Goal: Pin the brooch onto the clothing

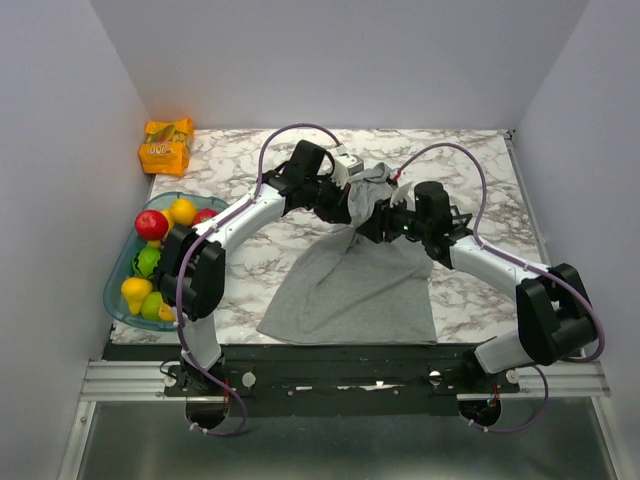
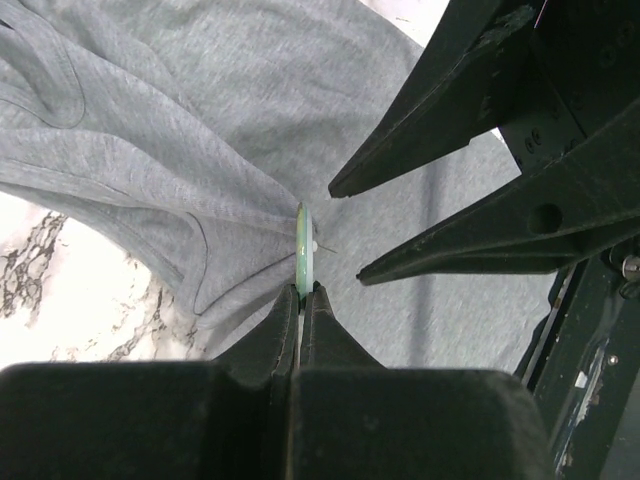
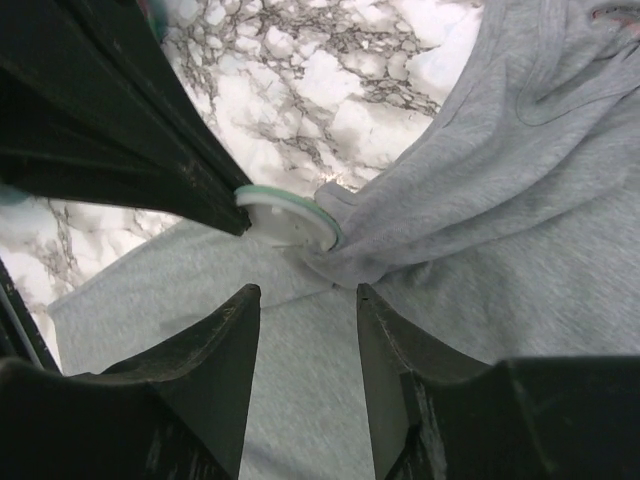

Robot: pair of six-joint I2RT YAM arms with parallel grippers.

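Mid-table: left fingers [image 2: 270, 340] pinch brooch [image 2: 304, 250] against clothing [image 2: 250, 100]; right fingers [image 3: 220, 350] apart; orange packet [image 1: 166, 146] lettering illegible.

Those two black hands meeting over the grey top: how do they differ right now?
The left hand is pinched shut on the rim of the brooch. The right hand stands open with nothing between its fingers. The left hand comes at the brooch from the table's left, the right hand from its right. Both are black, two-fingered, and sit over the bunched grey top.
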